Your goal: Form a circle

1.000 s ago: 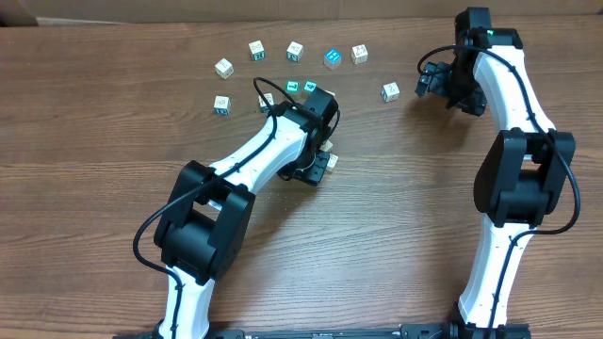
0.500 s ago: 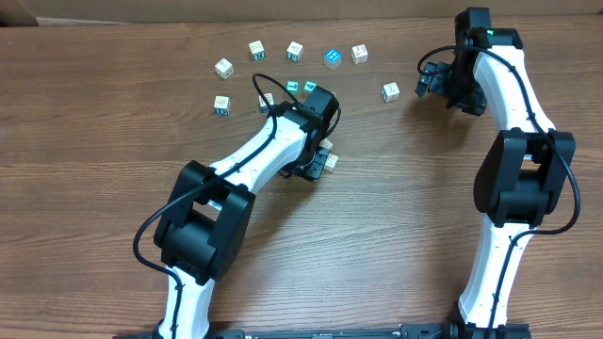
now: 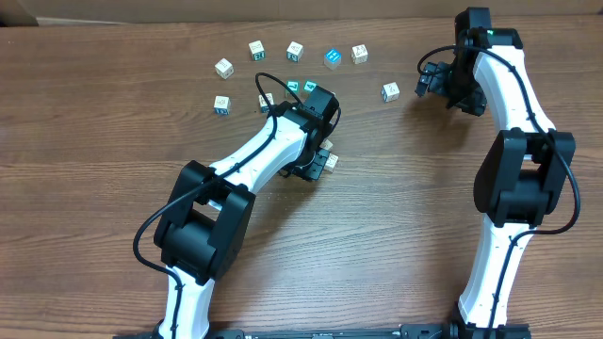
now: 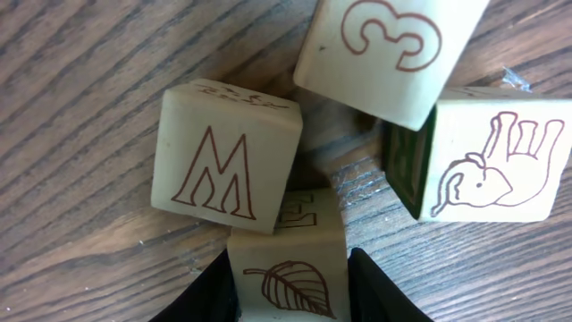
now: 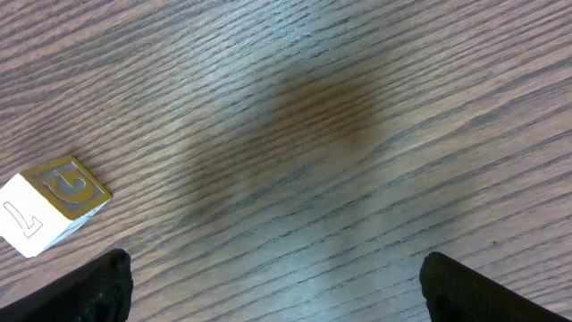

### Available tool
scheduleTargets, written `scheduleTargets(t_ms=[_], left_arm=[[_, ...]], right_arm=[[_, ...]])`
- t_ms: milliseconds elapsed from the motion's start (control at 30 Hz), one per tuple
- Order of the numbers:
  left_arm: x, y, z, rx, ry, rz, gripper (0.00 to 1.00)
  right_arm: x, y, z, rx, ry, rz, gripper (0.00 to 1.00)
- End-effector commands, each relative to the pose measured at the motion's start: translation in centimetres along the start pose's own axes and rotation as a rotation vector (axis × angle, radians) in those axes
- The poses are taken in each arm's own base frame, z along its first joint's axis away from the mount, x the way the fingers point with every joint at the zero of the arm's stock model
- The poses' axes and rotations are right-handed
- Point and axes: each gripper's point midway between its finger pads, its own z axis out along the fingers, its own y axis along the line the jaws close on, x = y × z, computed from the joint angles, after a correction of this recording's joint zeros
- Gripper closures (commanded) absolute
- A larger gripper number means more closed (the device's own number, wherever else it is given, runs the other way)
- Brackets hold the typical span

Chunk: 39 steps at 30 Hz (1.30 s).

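Note:
Several whitish letter cubes [image 3: 295, 50] lie in a loose arc at the far side of the table, no closed circle among them. My left gripper [image 3: 323, 158] is low over a small cluster nearer the middle. In the left wrist view the left gripper [image 4: 292, 259] is shut on a cube with a leaf drawing [image 4: 286, 282], both fingers against its sides. An M cube [image 4: 223, 156], a 3 cube [image 4: 389, 49] and an elephant cube [image 4: 487, 161] crowd just ahead of it. My right gripper [image 5: 274, 268] hangs open over bare wood, holding nothing.
A bright-blue cube [image 3: 332, 57] sits in the far arc. One lone cube [image 3: 390, 91] lies left of the right gripper [image 3: 429, 80] and shows in the right wrist view as a gold-lettered cube [image 5: 54, 204]. The table is brown wood.
The left gripper's tip has shifted slightly at the cluster of cubes. The right arm and the far cubes have not moved.

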Motion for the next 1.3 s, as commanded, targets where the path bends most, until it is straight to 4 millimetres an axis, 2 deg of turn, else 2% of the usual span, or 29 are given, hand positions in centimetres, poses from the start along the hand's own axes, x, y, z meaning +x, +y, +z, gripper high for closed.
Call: scheduleTargets(t_ms=[0, 200, 600, 833, 1100, 1267], left_arm=[[0.2, -0.9, 0.0, 0.028, 0.004, 0.082, 0.70], [0.1, -1.7, 0.0, 0.026, -0.004, 0.116, 0.70], [-0.3, -0.5, 0.0, -0.050, -0.019, 0.108, 0.71], [-0.8, -0.7, 0.0, -0.045, -0.039, 0.108, 0.70], [-0.4, -0.7, 0.0, -0.045, -0.023, 0.109, 0.62], [0.2, -1.2, 0.0, -0.009, 0.001, 0.109, 0.63]], right_arm=[[-1.0, 0.3, -1.7, -0.015, -0.046, 0.006, 0.00], [-1.0, 0.3, -1.7, -0.015, -0.046, 0.006, 0.00], [-1.0, 0.3, -1.7, -0.015, -0.046, 0.006, 0.00], [-1.0, 0.3, -1.7, -0.015, -0.046, 0.006, 0.00], [-1.0, 0.3, -1.7, -0.015, -0.046, 0.006, 0.00], [-1.0, 0.3, -1.7, -0.015, -0.046, 0.006, 0.00]])
